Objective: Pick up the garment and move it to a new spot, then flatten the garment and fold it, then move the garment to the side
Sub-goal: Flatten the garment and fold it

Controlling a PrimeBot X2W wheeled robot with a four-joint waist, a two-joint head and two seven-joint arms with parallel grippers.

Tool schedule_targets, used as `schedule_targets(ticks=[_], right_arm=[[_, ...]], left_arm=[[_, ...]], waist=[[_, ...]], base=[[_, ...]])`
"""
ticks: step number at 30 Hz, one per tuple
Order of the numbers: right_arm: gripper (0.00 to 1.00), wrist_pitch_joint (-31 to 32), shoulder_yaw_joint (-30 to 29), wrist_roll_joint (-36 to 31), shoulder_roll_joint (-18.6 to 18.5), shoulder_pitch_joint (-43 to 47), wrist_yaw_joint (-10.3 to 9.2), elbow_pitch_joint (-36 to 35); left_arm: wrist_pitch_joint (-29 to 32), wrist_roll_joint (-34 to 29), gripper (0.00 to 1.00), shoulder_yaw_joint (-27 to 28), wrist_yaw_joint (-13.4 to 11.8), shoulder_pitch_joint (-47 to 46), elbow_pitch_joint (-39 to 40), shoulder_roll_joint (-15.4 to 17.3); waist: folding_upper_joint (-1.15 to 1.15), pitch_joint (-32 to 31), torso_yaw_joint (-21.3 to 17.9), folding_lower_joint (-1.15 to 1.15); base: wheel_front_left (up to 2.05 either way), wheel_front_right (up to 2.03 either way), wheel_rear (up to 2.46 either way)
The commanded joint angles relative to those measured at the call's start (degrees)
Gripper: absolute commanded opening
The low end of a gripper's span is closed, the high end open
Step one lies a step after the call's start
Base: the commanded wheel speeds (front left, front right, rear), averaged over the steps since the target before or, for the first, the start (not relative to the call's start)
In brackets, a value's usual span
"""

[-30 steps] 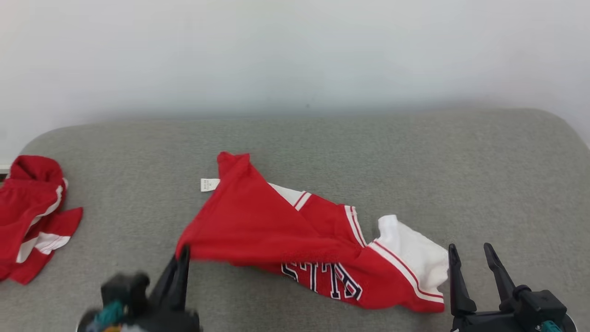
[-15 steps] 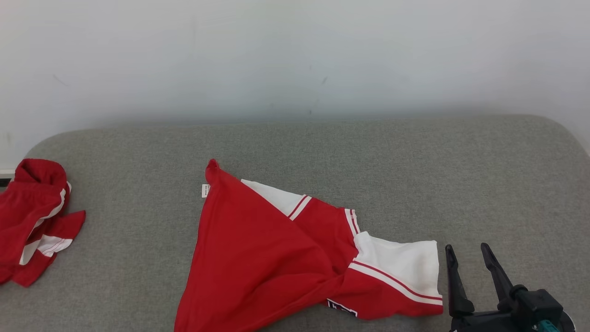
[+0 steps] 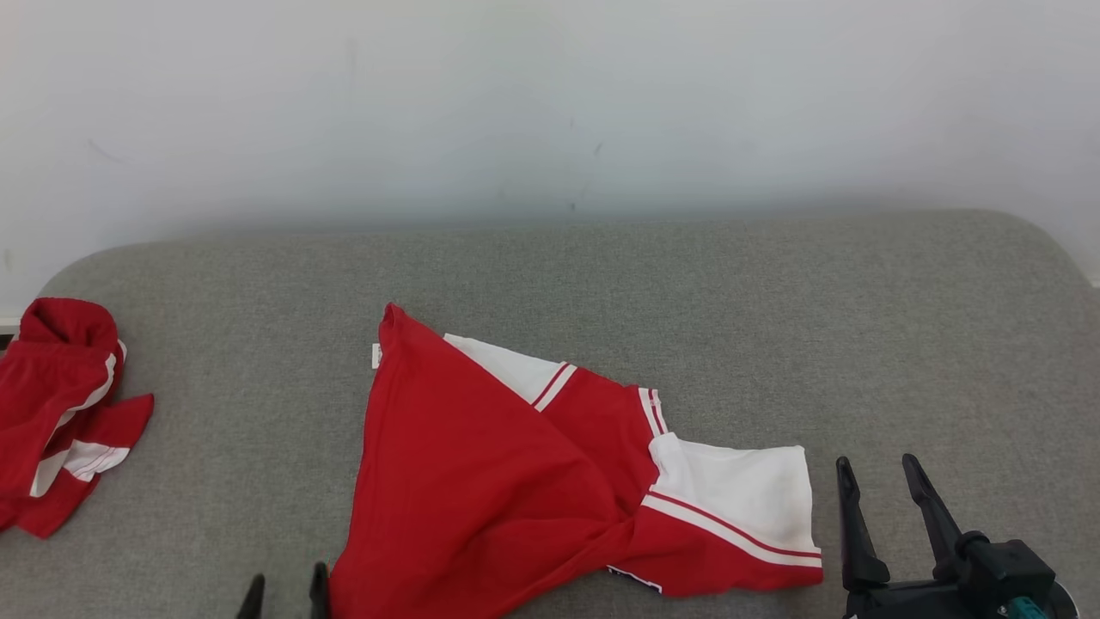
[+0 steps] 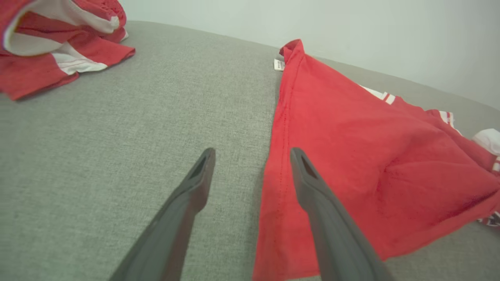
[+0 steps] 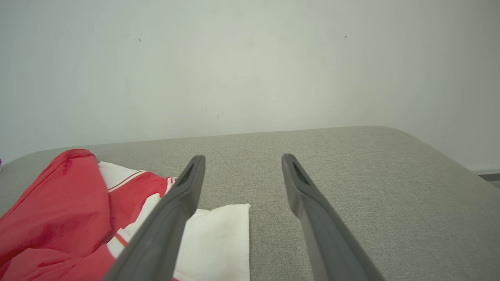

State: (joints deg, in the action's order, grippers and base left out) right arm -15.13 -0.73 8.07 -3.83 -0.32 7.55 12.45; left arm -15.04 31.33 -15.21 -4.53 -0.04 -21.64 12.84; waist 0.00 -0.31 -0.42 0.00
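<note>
The garment (image 3: 481, 481), a red jersey with white sleeves and striped trim, lies crumpled in the middle of the grey padded surface (image 3: 730, 327). My left gripper (image 3: 288, 586) pokes up from the bottom edge, just left of the garment's near corner, open and holding nothing. In the left wrist view my left gripper (image 4: 252, 152) straddles the garment's (image 4: 351, 156) hemmed left edge, its right finger over the red cloth. My right gripper (image 3: 876, 464) stands open just right of the white sleeve, apart from it. The right wrist view has my right gripper (image 5: 243, 157) empty beside the garment (image 5: 58, 210).
A second red and white garment (image 3: 60, 404) lies bunched at the surface's far left edge, seen too in the left wrist view (image 4: 50, 43). A white wall (image 3: 550, 103) rises right behind the surface. Bare grey padding stretches across the back and right.
My left gripper pulled the garment's corner toward me, then opened and let go. The lifted cloth has settled flat, hiding the lettering. The right gripper has stayed put.
</note>
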Motion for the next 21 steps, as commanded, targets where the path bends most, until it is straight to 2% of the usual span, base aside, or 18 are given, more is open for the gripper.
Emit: schedule_targets(ticks=[1, 4, 11, 21], right_arm=[[1.0, 0.0, -0.1, 0.3, -0.1, -0.4, -0.13, 0.2], [1.0, 0.0, -0.1, 0.4, -0.1, -0.5, -0.13, 0.3], [1.0, 0.0, -0.2, 0.6, -0.5, -0.4, -0.13, 0.7], [1.0, 0.0, -0.4, 0.8, -1.0, 0.6, -0.13, 1.4]], left_arm=[[-0.2, -2.6, 1.0, 2.3, 0.3, 1.1, 2.3, -0.8], [-0.2, -5.1, 1.0, 5.0, 0.4, 1.6, 5.1, -1.6], [-0.2, -13.5, 1.0, 11.7, 2.5, 3.9, 12.9, -5.3], [-0.2, -18.6, 1.0, 15.7, 7.0, 4.8, 14.2, -8.4]], waist=[[0.0, 0.0, 0.0, 0.0], [0.0, 0.0, 0.0, 0.0], [0.0, -0.2, -0.4, 0.0], [0.0, -1.1, -0.9, 0.0]], base=[[0.0, 0.0, 0.0], [0.0, 0.0, 0.0], [0.0, 0.0, 0.0], [0.0, 0.0, 0.0]])
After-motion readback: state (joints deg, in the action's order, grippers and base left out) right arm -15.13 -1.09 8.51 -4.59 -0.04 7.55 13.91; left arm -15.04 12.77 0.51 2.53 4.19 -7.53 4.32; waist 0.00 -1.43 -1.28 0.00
